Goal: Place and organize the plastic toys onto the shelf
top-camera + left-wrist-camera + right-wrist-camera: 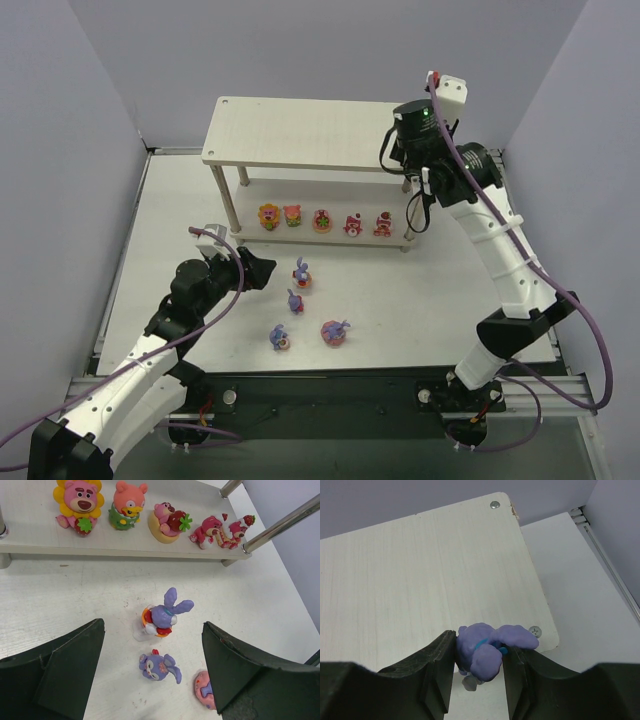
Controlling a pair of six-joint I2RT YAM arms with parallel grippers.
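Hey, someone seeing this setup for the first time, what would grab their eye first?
Probably the row of five pink, red and yellow figurines lined up on the lower tier of the shelf. Next, the right arm's jaws are shut on a purple bunny over the right end of the top tier. Four more purple bunnies sit scattered on the table, just ahead of the left arm's open jaws.

Five round pink-and-red toys (322,220) in a row, count them, five. Purple bunnies (296,300): four down on the table (450,290), and a fifth bunny (485,652) up over the shelf (300,135), so five as well. Ten toys, one two-tier shelf.
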